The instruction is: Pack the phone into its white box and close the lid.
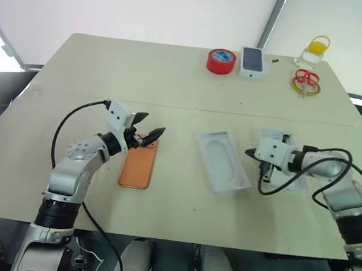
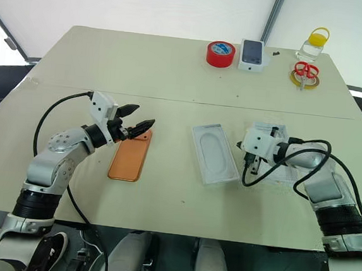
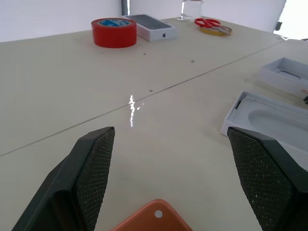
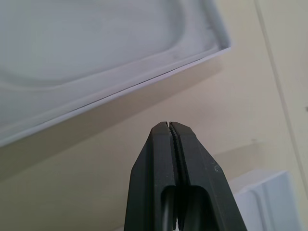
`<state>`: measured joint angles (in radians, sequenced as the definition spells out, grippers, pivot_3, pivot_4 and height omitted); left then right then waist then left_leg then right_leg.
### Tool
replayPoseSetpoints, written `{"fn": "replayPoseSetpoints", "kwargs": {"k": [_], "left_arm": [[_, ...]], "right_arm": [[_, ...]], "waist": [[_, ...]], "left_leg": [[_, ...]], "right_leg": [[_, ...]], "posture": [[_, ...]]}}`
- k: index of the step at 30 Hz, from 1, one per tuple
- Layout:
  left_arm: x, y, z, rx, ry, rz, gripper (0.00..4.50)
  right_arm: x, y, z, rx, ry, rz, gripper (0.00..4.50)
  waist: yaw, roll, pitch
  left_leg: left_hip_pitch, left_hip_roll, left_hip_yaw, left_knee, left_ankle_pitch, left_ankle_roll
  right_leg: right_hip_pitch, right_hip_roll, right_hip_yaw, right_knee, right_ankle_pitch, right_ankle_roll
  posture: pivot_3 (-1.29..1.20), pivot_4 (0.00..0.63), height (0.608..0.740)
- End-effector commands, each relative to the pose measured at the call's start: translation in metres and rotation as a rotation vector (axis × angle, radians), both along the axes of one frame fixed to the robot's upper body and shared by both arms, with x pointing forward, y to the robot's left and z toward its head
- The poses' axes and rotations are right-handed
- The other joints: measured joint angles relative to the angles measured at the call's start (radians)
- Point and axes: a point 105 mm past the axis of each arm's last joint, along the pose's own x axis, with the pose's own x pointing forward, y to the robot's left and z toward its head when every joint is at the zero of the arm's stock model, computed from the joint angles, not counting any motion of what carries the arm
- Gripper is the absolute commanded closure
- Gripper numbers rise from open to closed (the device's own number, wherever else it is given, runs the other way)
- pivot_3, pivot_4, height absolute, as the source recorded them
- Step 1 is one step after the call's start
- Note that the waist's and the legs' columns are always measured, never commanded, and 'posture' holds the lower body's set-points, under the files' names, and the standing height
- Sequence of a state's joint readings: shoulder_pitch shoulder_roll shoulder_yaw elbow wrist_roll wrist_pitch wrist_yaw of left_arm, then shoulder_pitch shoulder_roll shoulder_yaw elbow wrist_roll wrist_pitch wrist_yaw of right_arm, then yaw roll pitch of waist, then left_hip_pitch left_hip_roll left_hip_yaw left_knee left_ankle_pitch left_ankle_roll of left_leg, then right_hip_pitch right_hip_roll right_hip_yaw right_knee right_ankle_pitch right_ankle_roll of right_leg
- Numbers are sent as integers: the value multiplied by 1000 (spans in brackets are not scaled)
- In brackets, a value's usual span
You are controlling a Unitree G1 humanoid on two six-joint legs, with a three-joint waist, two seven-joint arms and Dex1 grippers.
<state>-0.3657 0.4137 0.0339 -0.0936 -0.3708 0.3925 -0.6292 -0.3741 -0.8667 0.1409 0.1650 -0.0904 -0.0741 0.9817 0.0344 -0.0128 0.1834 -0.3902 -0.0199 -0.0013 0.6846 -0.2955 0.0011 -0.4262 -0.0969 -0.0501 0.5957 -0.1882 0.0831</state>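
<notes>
The orange phone (image 1: 137, 163) lies flat on the table at the left. My left gripper (image 1: 146, 131) hovers open just over the phone's far end, its two fingers spread wide; that same end of the phone (image 3: 154, 219) sits below them. The white box (image 1: 223, 161) rests in the middle of the table with an oval-recessed insert in it. Just right of the box, my right gripper (image 1: 250, 153) is shut on nothing and points down toward the table (image 4: 169, 124). The lid (image 1: 273, 136) lies partly under my right arm.
At the table's far edge stand a red tape roll (image 1: 221, 61), a small white box with a dark phone picture (image 1: 253, 61), red scissors on a yellow ring (image 1: 306, 78) and a clear jar with a yellow lid (image 1: 314, 52). A seam crosses the table.
</notes>
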Motion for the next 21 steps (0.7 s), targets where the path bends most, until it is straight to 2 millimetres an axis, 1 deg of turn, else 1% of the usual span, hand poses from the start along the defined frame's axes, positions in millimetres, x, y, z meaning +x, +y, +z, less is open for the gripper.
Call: {"fn": "replayPoseSetpoints", "kwargs": {"k": [1,4,6,8,11,15,18,20,21], "left_arm": [[-1,2,18,6,-80,0,544],[-2,1,19,5,-83,-5,544],[-2,1,18,2,-81,-3,544],[-2,5,16,15,-78,6,544],[0,8,15,22,-72,15,544],[1,8,15,33,-79,18,544],[2,7,14,31,-71,18,544],[1,8,11,37,-60,22,544],[1,8,10,35,-56,24,544]], "right_arm": [[-8,-1,2,-30,0,42,4454],[-27,6,-5,7,102,93,4454],[-35,14,-3,49,132,123,4454],[-36,22,2,83,133,138,4454],[-36,27,3,90,130,150,4454],[-38,34,4,108,129,171,4454],[-37,43,7,168,134,177,4454],[-39,45,4,194,168,181,4454],[-38,43,4,180,157,179,4454]], "waist": [[0,0,0],[1,0,0],[2,0,0],[2,0,0],[1,0,0],[2,0,0],[3,0,0],[2,0,0],[3,0,0]], "left_leg": [[0,0,0,0,0,0],[0,0,0,0,0,0],[0,1,0,0,0,0],[0,1,0,0,0,0],[0,1,0,0,0,0],[0,1,0,0,0,0],[0,1,-1,0,0,0],[0,1,-1,0,0,0],[0,1,-1,0,0,0]], "right_leg": [[0,0,0,0,0,0],[0,0,0,0,0,0],[0,0,0,0,0,0],[0,0,0,0,0,0],[0,0,0,0,0,0],[0,0,0,0,0,0],[0,0,0,0,0,0],[0,0,0,0,0,0],[0,0,0,0,0,0]], "posture": [[0,150,740],[0,150,740],[0,150,740],[0,150,740],[0,150,740],[0,150,740],[0,150,740],[0,150,740],[0,150,740]]}}
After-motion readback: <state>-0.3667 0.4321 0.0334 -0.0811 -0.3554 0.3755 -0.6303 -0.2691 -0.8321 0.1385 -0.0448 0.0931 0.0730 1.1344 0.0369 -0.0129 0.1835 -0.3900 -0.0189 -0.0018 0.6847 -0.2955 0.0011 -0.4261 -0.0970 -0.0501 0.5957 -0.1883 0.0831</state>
